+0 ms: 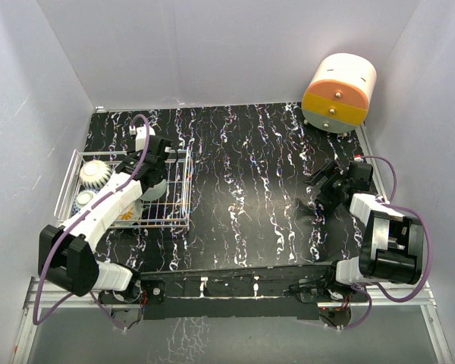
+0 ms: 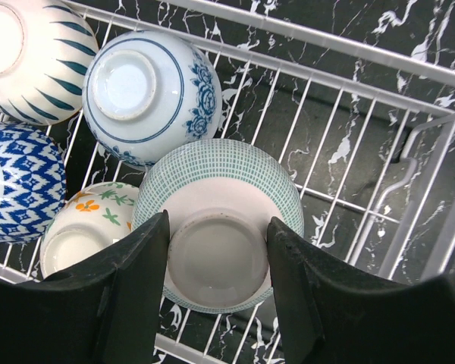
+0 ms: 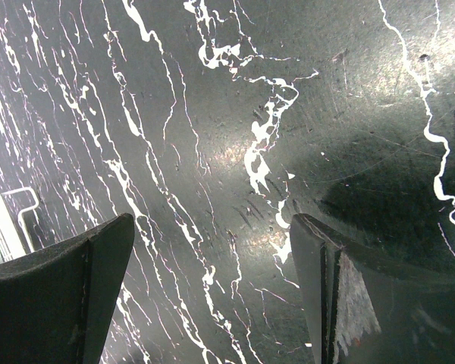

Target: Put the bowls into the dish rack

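Observation:
The white wire dish rack (image 1: 179, 220) stands at the left of the table. In the left wrist view the rack (image 2: 347, 97) holds several upside-down bowls: a teal-striped one (image 2: 30, 53), a white one with blue flowers (image 2: 148, 95), a blue-patterned one (image 2: 23, 186) and an orange-floral one (image 2: 91, 220). My left gripper (image 2: 218, 250) is shut on the foot ring of an upturned teal-grid bowl (image 2: 227, 171), which it holds inside the rack against the other bowls. In the top view this gripper (image 1: 153, 173) is over the rack. My right gripper (image 1: 318, 199) is open and empty over the bare table (image 3: 212, 250).
A cream-and-orange cylindrical drawer unit (image 1: 339, 91) stands at the back right corner. White walls close in the black marbled table (image 1: 243, 167) on three sides. A corner of the rack (image 3: 4, 224) shows at the left edge of the right wrist view.

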`<state>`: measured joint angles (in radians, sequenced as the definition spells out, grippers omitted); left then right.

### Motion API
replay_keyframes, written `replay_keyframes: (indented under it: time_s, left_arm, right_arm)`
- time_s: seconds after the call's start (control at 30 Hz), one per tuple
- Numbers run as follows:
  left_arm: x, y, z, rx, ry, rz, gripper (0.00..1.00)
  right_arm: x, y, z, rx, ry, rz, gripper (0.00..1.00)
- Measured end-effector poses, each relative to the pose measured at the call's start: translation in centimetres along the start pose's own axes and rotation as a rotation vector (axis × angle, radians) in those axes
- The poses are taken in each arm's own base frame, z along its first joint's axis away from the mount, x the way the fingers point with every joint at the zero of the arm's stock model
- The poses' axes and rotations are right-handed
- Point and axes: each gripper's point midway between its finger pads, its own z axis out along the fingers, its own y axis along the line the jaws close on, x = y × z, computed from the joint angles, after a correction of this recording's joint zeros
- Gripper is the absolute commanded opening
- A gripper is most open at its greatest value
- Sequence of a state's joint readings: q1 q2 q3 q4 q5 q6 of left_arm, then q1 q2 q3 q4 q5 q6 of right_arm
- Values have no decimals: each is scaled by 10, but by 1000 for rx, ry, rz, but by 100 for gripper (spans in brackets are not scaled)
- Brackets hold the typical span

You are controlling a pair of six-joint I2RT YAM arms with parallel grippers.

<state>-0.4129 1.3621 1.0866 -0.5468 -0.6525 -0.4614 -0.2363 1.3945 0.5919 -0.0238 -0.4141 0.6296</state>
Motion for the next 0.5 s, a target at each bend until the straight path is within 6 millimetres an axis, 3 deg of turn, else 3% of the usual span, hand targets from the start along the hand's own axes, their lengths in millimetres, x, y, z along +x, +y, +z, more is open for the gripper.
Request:
replay_keyframes:
  time_s: [0.2, 0.5]
  left_arm:
    - [-9, -6, -6, 50, -28, -51, 22]
    - [7, -23, 1, 115, 3, -100, 23]
  right_arm:
    - [0, 0, 0, 0, 0, -1, 86]
    - [0, 0, 0, 0, 0, 0, 87]
